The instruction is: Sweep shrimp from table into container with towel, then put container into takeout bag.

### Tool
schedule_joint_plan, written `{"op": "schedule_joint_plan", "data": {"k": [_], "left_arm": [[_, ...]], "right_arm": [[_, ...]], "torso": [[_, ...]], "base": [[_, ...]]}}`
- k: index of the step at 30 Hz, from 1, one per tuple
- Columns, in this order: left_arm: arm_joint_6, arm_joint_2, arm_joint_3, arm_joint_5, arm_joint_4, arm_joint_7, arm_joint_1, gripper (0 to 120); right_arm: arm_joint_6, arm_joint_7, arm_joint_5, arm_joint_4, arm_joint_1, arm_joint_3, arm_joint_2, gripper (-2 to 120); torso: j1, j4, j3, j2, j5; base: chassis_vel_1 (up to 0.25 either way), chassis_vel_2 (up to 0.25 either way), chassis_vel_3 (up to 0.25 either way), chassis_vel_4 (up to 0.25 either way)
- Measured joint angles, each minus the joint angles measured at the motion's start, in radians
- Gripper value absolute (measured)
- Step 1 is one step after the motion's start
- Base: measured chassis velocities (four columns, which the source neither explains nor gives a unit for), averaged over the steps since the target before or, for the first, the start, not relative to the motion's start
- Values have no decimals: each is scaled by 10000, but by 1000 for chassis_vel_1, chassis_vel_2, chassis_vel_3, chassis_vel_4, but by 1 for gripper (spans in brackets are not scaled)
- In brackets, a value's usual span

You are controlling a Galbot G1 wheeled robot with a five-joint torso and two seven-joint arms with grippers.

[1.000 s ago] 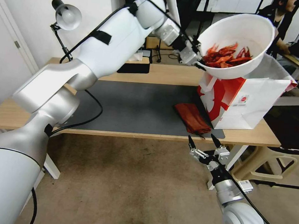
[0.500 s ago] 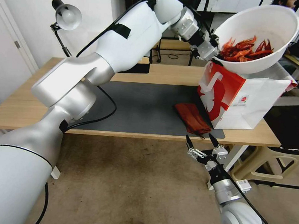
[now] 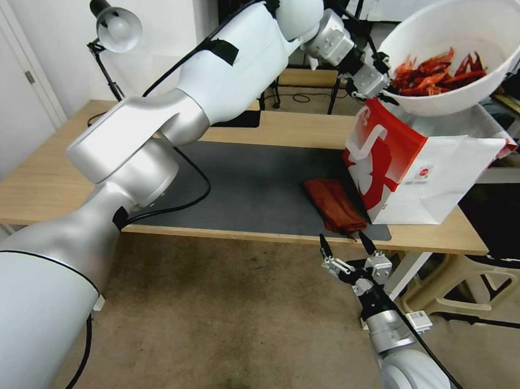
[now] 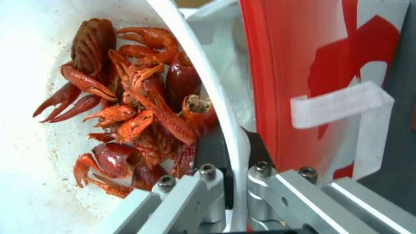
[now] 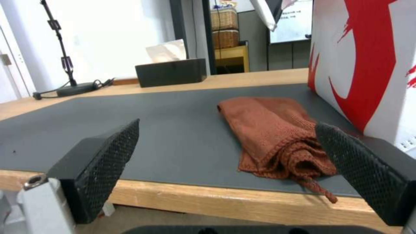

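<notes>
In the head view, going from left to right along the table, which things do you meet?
Desk lamp → black tissue box → towel → takeout bag.

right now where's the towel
In the head view the towel lies on the dark mat near the table's front edge, just left of the takeout bag, beyond the open right gripper.

We see bright, even indoor light with soft shadows under the bench (image 3: 264,130). The container (image 4: 26,39) glares white up close, and straight lines bow at the head view's edges
</notes>
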Motion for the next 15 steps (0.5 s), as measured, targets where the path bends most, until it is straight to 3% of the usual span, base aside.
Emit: {"op": "schedule_joint_plan", "data": {"k": [15], "left_arm": [[-121, 14, 143, 332, -16, -179, 548, 0]], "right_arm": [[18, -60, 25, -72, 5, -15, 78, 100]], "torso": [[-1, -2, 0, 0, 0]], "base": [[0, 0, 0, 0]]}}
